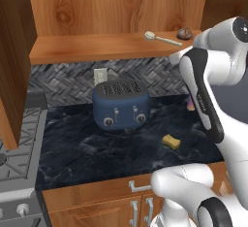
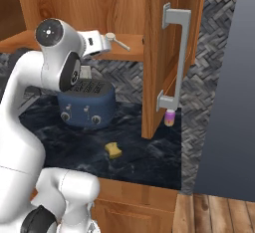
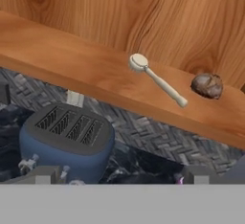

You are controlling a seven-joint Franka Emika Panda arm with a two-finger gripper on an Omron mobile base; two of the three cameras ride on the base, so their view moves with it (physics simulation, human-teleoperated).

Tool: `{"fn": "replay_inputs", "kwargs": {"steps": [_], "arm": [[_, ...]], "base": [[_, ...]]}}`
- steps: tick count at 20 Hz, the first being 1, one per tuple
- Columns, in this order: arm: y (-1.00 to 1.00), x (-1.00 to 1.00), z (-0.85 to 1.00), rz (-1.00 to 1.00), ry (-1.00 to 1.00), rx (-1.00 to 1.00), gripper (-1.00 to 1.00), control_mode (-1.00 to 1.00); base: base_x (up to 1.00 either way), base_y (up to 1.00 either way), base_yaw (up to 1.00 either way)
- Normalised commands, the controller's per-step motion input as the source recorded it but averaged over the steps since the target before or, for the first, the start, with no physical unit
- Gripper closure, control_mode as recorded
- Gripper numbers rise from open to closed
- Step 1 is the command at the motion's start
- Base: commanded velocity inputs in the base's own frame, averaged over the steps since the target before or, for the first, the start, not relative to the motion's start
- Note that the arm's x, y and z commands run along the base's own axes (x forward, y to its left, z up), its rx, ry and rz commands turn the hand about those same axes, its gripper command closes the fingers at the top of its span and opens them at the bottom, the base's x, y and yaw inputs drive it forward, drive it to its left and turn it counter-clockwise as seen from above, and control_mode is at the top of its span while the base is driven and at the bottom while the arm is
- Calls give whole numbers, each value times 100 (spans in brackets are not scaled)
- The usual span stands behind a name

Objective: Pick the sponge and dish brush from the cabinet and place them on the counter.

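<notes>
In the left base view the white arm covers the right side of the frame, hiding the hand and part of the cabinet [image 1: 111,12] shelf; a purple-and-cream jar [image 1: 191,105] only peeks out beside the arm at centre right. In the right base view the open cabinet door [image 2: 162,53] hides the shelf's right part, and the jar [image 2: 170,118] sits below its lower edge.

The hand [image 3: 119,180] shows as a grey band across the bottom of the hand view, with two grey fingertips standing wide apart with nothing between them.

The dish brush [image 3: 157,80] lies flat on the cabinet shelf, centre of the hand view, its round white head [image 3: 139,62] toward upper left and the handle running down to the right, ending near the shelf's front edge. A dark brown round lump [image 3: 207,85] sits just beside the handle end, apart from it. Bare shelf spreads to the left of the brush.

The sponge [image 1: 171,141] rests on the counter [image 1: 87,148], lower right of centre in the left base view, well apart from the blue toaster [image 1: 120,105], with open stone around it.
</notes>
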Motion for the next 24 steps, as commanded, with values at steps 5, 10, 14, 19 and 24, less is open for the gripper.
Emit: {"fn": "replay_inputs", "kwargs": {"steps": [5, 10, 14, 19, 24], "arm": [[10, 0, 25, 0, 1, 0, -100, -100], [9, 0, 21, 0, 2, 0, -100, -100], [7, 0, 16, 0, 4, 0, -100, -100], [4, 0, 1, 0, 5, 0, -100, -100], [0, 6, -4, 1, 7, 0, -100, -100]], "base": [[0, 0, 0], [0, 0, 0], [0, 0, 0], [0, 0, 0], [0, 0, 0]]}}
